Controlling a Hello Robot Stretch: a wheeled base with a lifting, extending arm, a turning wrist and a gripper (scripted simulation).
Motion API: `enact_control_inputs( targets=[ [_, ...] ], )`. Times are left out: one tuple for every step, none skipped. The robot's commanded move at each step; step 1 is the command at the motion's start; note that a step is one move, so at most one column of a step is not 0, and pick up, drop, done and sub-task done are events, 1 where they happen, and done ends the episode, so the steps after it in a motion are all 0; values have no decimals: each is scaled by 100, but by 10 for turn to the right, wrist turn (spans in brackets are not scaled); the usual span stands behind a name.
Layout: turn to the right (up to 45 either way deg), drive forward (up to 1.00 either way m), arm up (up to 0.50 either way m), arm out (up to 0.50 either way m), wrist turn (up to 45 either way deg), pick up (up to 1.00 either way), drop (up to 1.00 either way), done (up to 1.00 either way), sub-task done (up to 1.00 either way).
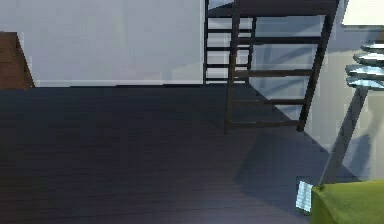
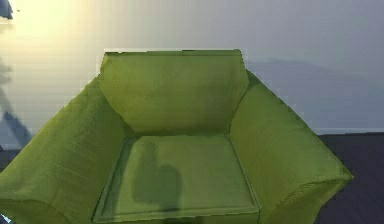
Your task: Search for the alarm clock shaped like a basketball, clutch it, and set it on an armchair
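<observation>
At the bottom right of the forward view, a corner of the green armchair (image 1: pixel 352 204) pokes in, with a small pale flat thing (image 1: pixel 303 195) just beside it on the dark floor (image 1: pixel 120 150). Above the corner, a lamp (image 1: pixel 346 140) rises along the right edge, its thin pole leaning up to a ribbed part and a pale shade at the upper right. Farther back, right of centre, a dark open-framed rack (image 1: pixel 270 60) with rungs stands against the white wall (image 1: pixel 120 40). A brown wooden piece (image 1: pixel 12 62) sits at the left edge by the same wall.

Across the arm side view, the armchair (image 2: pixel 180 90) faces the camera. Its seat is bare with a soft shadow on the cushion, its arms flare to both sides, and its back is near the pale wall (image 2: pixel 310 40). Dark floor (image 2: pixel 362 155) shows at the right. The gripper's state cannot be told.
</observation>
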Motion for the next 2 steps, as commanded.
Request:
enact_control_inputs(
  targets=[
    [0, 0, 34, 0, 0, 0, 0, 0, 0],
    [0, 0, 0, 26, 0, 0, 0, 0, 0]
  ],
)
